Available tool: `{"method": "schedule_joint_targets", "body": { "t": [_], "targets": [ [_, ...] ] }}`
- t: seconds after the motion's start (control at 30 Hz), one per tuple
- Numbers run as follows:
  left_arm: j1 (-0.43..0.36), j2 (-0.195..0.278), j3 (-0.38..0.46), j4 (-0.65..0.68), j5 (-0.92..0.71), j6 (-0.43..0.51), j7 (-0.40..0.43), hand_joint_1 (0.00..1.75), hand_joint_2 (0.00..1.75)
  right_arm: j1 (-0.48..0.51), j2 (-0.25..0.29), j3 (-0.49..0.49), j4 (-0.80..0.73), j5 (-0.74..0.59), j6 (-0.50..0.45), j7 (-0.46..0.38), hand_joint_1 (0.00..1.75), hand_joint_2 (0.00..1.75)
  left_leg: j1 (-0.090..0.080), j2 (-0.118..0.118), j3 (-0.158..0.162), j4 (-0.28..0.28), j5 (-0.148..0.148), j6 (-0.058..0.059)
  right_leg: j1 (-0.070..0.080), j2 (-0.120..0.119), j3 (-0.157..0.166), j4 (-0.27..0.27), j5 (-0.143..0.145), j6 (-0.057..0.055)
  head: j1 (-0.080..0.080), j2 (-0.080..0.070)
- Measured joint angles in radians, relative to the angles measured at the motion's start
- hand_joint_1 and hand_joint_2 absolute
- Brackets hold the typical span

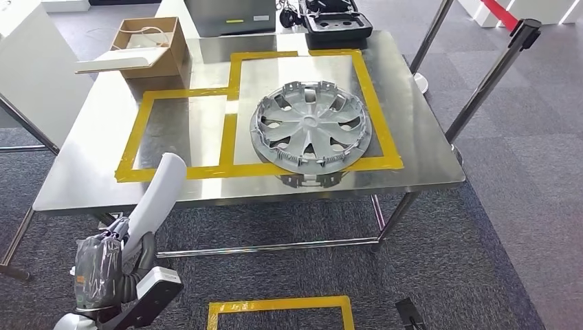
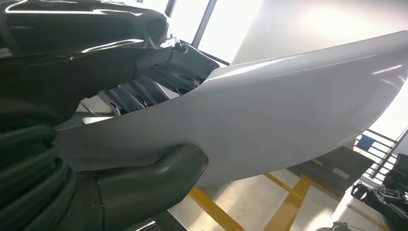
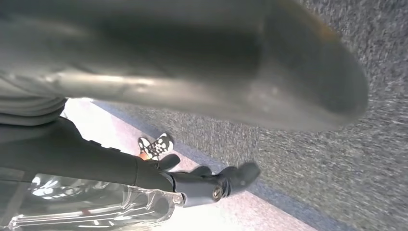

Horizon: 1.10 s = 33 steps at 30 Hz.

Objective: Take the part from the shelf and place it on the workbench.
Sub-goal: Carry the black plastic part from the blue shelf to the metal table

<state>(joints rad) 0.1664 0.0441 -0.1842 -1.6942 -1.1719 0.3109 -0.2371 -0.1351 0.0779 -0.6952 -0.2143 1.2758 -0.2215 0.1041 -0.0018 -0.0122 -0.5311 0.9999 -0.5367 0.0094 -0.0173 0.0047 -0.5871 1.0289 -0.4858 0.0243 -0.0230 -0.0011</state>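
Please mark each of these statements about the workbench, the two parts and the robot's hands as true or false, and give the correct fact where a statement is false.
1. The left hand holds a white curved part. True.
2. The wheel cover lies on the carpet under the workbench. False: it lies on the workbench, inside the larger yellow tape outline, its near edge over the tape.
3. The smaller taped rectangle, beside the wheel cover, has nothing in it. True.
4. The cardboard box stands at the near right corner. False: it is at the far left corner.
5. The right hand grips the wheel cover. False: it holds nothing, above the carpet.
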Motion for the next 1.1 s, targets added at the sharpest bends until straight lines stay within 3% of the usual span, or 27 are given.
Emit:
{"method": "schedule_joint_targets", "body": {
  "t": [0.1,0.2,0.23,0.27,0.3,0.37,0.4,0.47,0.6,0.63,0.7,0.73,0.77,0.8,0.87,0.93,1.0,1.1],
  "targets": [
    [0.001,0.000,0.001,-0.005,0.000,0.000,0.002,1.75,1.75,0.000,0.000,0.000,0.000,0.003,0.000,0.000,0.00,0.00,0.003,0.002,-0.015,0.036,-0.026,-0.014,-0.006,0.000,0.009,-0.006,-0.003,-0.017,-0.003,0.000],
    [0.003,0.000,0.001,-0.008,0.000,0.000,0.003,1.75,1.75,-0.001,-0.001,0.000,0.000,0.006,0.000,0.001,0.00,0.00,0.007,0.004,-0.123,0.232,-0.105,-0.023,-0.009,-0.001,0.016,-0.007,-0.009,-0.026,-0.006,0.000],
    [0.005,0.000,0.002,-0.008,0.000,0.000,0.004,1.75,1.75,-0.001,-0.001,0.000,0.000,0.006,0.000,0.001,0.00,0.00,0.008,0.004,-0.160,0.287,-0.117,-0.024,-0.009,-0.001,0.017,-0.007,-0.011,-0.027,-0.005,0.000],
    [0.006,0.000,0.002,-0.008,0.000,0.000,0.005,1.75,1.75,0.000,-0.001,0.000,0.000,0.006,0.000,0.001,0.00,0.00,0.008,0.005,-0.178,0.302,-0.105,-0.024,-0.008,-0.001,0.020,-0.007,-0.014,-0.027,-0.005,0.000],
    [0.007,0.001,0.002,-0.008,0.000,0.000,0.005,1.75,1.75,0.000,-0.001,0.000,0.000,0.007,0.000,0.001,0.00,0.00,0.008,0.005,-0.174,0.276,-0.075,-0.023,-0.009,0.000,0.025,-0.007,-0.017,-0.026,-0.006,0.000],
    [0.007,0.001,0.002,-0.010,0.000,0.000,0.006,1.75,1.75,-0.001,0.000,0.000,0.000,0.008,0.000,0.001,0.00,0.00,0.008,0.006,-0.117,0.139,0.007,-0.018,-0.008,0.002,0.038,-0.007,-0.026,-0.021,-0.005,0.000],
    [0.007,0.000,0.002,-0.011,0.000,-0.001,0.006,1.75,1.75,-0.001,0.000,0.000,0.000,0.009,0.000,0.001,0.00,0.00,0.006,0.006,-0.087,0.076,0.031,-0.015,-0.007,0.003,0.043,-0.007,-0.030,-0.016,-0.005,0.000],
    [0.007,0.001,0.002,-0.014,0.000,-0.002,0.007,1.75,1.75,-0.003,0.000,0.000,0.000,0.010,0.001,0.002,0.00,0.00,0.002,0.005,-0.058,0.020,0.041,-0.009,-0.004,0.004,0.046,-0.010,-0.035,-0.005,-0.004,0.000],
    [0.007,0.000,0.004,-0.023,0.000,-0.004,0.009,1.75,1.75,-0.006,0.001,0.001,0.000,0.012,0.001,0.002,0.00,0.00,0.005,0.003,-0.048,0.007,0.042,0.012,-0.006,0.003,0.043,0.006,-0.052,0.017,-0.003,0.000],
    [0.007,0.000,0.004,-0.025,0.000,-0.005,0.009,1.75,1.75,-0.006,0.001,0.001,0.000,0.012,0.001,0.002,0.00,0.00,0.007,0.004,-0.044,0.004,0.042,0.017,-0.006,0.002,0.023,0.048,-0.074,0.021,-0.002,0.000],
    [0.008,-0.002,0.005,-0.027,-0.001,-0.008,0.010,1.75,1.75,-0.006,-0.001,0.001,0.000,0.013,0.001,0.002,0.00,0.00,0.006,0.005,-0.039,0.003,0.037,0.026,-0.007,0.002,-0.053,0.192,-0.132,0.025,0.000,0.000],
    [0.009,-0.002,0.006,-0.027,-0.001,-0.008,0.010,1.75,1.75,-0.005,-0.001,0.001,0.000,0.014,0.001,0.002,0.00,0.00,0.005,0.005,-0.037,0.004,0.035,0.028,-0.006,0.002,-0.091,0.256,-0.150,0.026,0.000,0.000],
    [0.009,-0.002,0.006,-0.027,-0.001,-0.009,0.010,1.75,1.75,-0.004,-0.001,0.001,0.000,0.014,0.001,0.002,0.00,0.00,0.004,0.005,-0.034,0.004,0.032,0.029,-0.006,0.002,-0.113,0.286,-0.147,0.026,0.000,0.000],
    [0.010,-0.002,0.006,-0.027,-0.001,-0.009,0.010,1.75,1.75,-0.004,-0.001,0.001,0.000,0.014,0.001,0.002,0.00,0.00,0.004,0.004,-0.029,0.004,0.028,0.029,-0.006,0.002,-0.113,0.271,-0.125,0.024,0.000,0.000],
    [0.010,-0.003,0.007,-0.028,-0.001,-0.009,0.010,1.75,1.75,-0.004,-0.002,0.001,0.000,0.015,0.001,0.003,0.00,0.00,0.003,0.002,-0.013,0.004,0.018,0.024,-0.005,0.001,-0.055,0.130,-0.041,0.016,0.001,0.000],
    [0.010,-0.003,0.008,-0.028,-0.001,-0.009,0.010,1.75,1.75,-0.006,-0.003,0.002,0.000,0.016,0.001,0.004,0.00,0.00,0.000,0.001,-0.004,0.005,0.009,0.016,-0.002,0.001,0.001,0.011,0.003,0.007,0.000,0.000],
    [0.011,-0.003,0.009,-0.029,-0.001,-0.009,0.011,1.75,1.75,-0.007,-0.004,0.002,0.000,0.017,0.001,0.006,0.00,0.00,-0.001,0.000,-0.003,0.003,0.005,0.005,0.004,0.001,0.012,-0.007,-0.003,0.000,-0.001,0.000],
    [0.013,-0.002,0.009,-0.033,-0.002,-0.009,0.012,1.75,1.75,-0.007,-0.003,0.001,0.000,0.017,0.001,0.006,0.00,0.00,0.002,0.001,-0.009,0.021,-0.013,-0.011,-0.001,0.001,0.021,-0.015,-0.003,-0.016,-0.002,0.000]
  ]
}}
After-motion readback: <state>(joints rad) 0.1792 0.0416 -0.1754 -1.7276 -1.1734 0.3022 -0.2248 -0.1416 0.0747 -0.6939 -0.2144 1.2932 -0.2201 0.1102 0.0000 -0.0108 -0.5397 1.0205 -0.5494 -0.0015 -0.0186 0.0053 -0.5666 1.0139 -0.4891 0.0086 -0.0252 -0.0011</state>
